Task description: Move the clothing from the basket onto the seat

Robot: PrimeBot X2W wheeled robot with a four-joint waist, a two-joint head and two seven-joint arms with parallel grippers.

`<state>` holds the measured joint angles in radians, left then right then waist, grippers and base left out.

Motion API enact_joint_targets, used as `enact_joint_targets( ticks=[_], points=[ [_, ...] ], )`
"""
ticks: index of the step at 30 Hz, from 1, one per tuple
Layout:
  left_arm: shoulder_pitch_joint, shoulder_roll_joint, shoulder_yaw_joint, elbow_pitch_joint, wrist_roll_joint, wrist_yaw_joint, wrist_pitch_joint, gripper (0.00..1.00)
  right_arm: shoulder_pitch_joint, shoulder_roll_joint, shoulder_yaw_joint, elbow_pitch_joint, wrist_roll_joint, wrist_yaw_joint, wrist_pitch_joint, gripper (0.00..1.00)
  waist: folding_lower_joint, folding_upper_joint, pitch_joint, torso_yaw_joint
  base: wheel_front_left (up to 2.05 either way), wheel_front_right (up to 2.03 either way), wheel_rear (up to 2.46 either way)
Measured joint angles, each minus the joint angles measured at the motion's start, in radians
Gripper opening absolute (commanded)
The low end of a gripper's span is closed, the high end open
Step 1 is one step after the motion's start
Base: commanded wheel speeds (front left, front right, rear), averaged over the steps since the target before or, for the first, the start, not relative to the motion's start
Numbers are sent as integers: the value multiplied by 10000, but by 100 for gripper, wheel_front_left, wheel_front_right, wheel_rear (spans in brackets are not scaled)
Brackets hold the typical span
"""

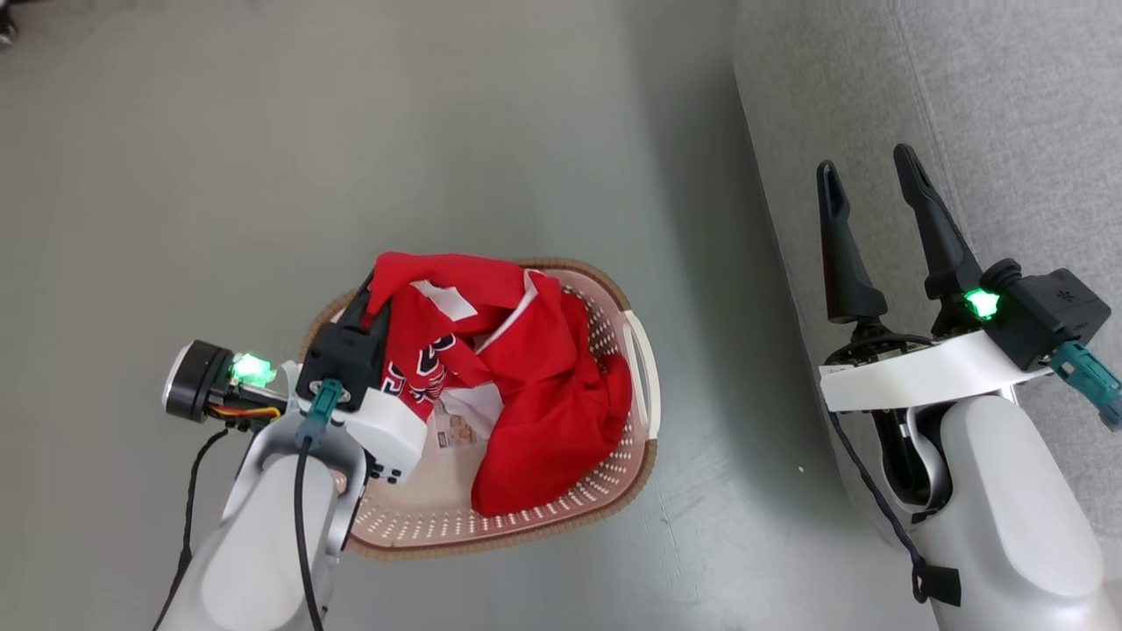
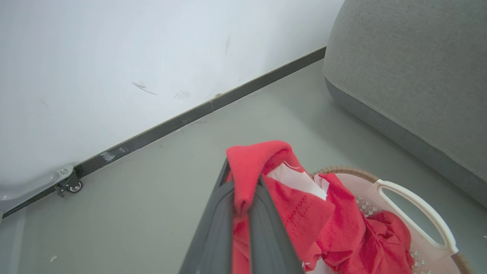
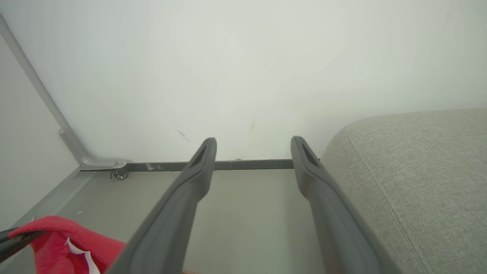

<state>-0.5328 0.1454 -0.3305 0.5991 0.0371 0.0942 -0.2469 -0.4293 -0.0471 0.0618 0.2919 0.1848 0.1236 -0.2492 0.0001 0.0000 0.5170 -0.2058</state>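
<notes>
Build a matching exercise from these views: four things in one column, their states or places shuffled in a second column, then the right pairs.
Column 1
1. left gripper
2. right gripper
3. basket
4. seat

Column 2
A. light grey, at the right of the head view, no garment on the part in view
B. shut on a fold of the red clothing
C. open, holding nothing
D. standing on the floor, with red garments piled in it

Pairs: 1-B, 2-C, 3-D, 4-A
</notes>
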Motion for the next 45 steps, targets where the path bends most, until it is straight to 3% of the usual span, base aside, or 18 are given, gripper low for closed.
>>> enact_joint_targets(
  ticks=[17, 45],
  points=[
    [879, 401, -355, -1756, 36, 8, 0, 0, 688, -29, 324, 136, -96, 0, 0, 100, 0, 0, -1655, 479, 0, 0, 0],
    [1406, 1020, -1030, -3131, -75, -1388, -12, 0, 2212, -1106, 2621, 336, 79, 0, 543, 100, -1, 0, -4327, 1002, 0, 0, 0]
  ],
)
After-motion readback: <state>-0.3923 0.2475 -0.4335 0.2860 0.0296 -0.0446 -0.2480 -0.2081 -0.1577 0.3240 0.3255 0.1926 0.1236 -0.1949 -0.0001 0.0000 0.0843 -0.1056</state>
